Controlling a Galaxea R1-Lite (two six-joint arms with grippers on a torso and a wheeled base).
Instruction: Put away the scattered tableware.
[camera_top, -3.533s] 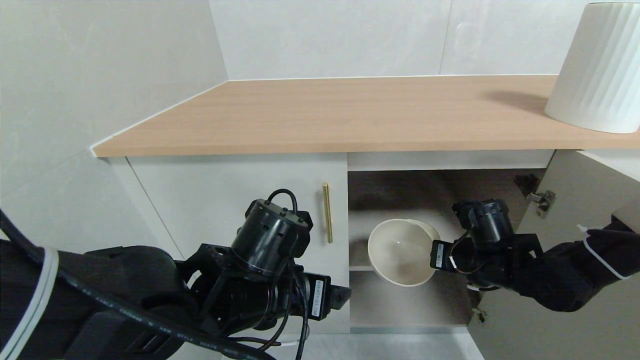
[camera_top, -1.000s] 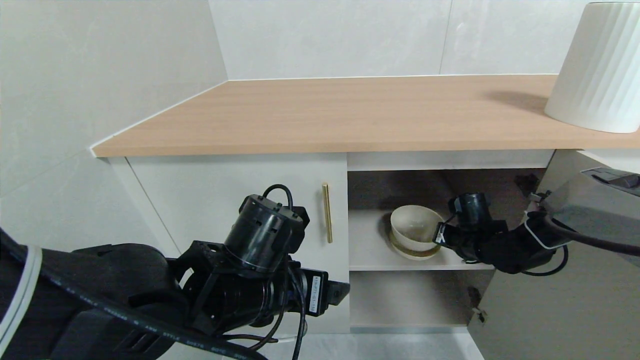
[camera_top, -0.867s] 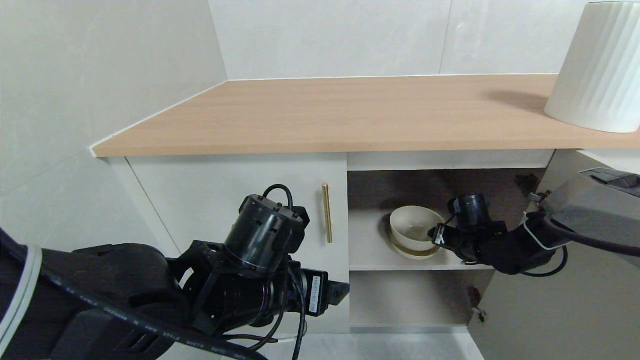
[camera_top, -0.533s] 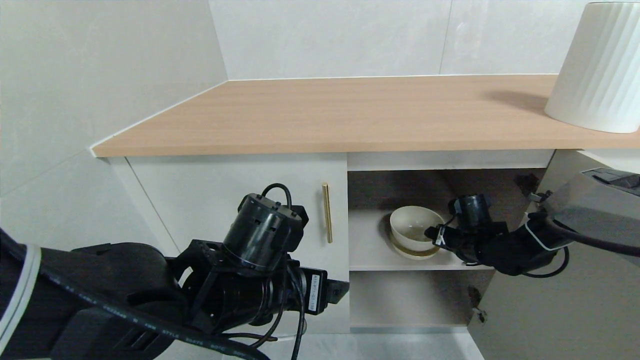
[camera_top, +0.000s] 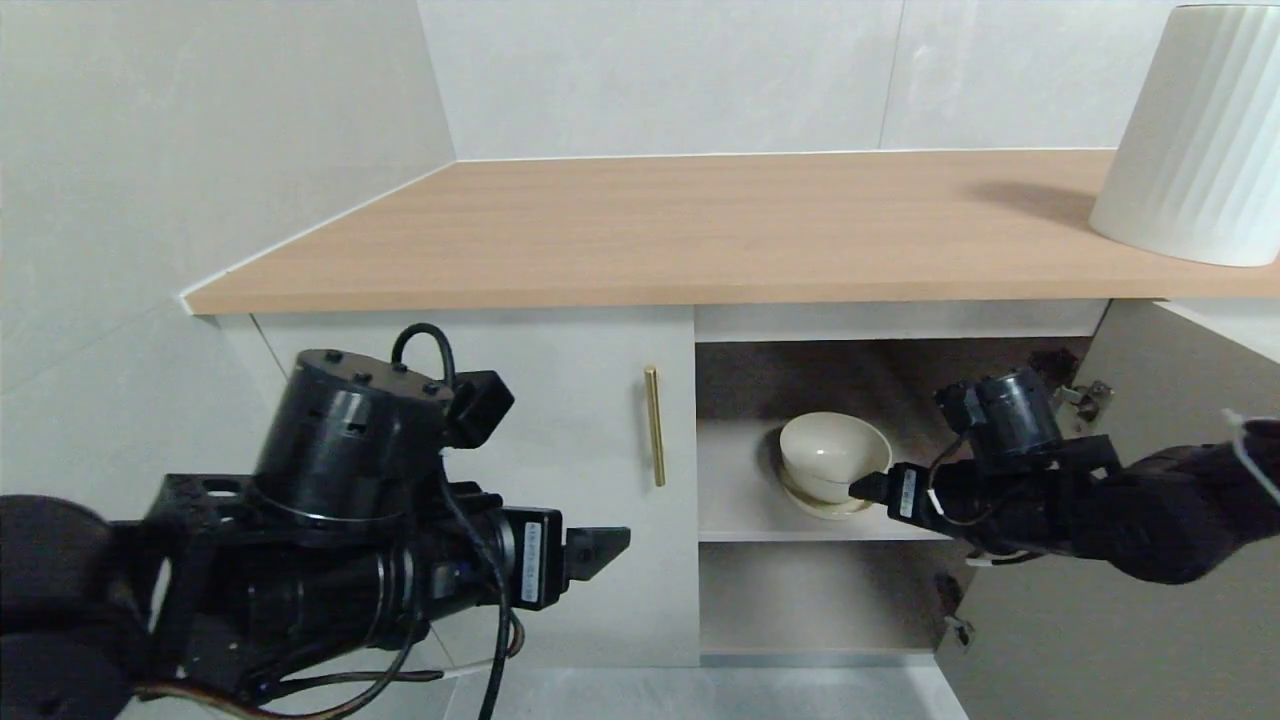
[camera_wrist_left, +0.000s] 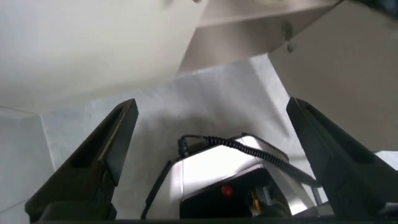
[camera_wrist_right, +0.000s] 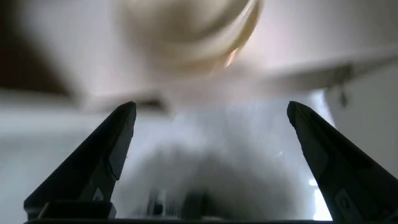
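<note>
A cream bowl (camera_top: 834, 455) stands upright on a plate (camera_top: 822, 505) on the middle shelf (camera_top: 740, 490) of the open cabinet. In the right wrist view the bowl (camera_wrist_right: 186, 31) shows blurred beyond the fingers. My right gripper (camera_top: 866, 489) is just in front of the bowl at the shelf's edge, open, with nothing between its fingers (camera_wrist_right: 102, 162). My left gripper (camera_top: 598, 550) is held in front of the closed left door, below the brass handle (camera_top: 654, 425). It is open and empty, its fingers (camera_wrist_left: 99, 155) spread wide over the floor.
The right cabinet door (camera_top: 1150, 480) hangs open behind my right arm. A ribbed white container (camera_top: 1200, 140) stands on the wooden countertop (camera_top: 700, 230) at the right. The lower shelf (camera_top: 815, 600) is bare. A wall closes off the left side.
The right gripper has let go of the bowl on the plate and stayed close in front of it. The left arm has turned and shifted left.
</note>
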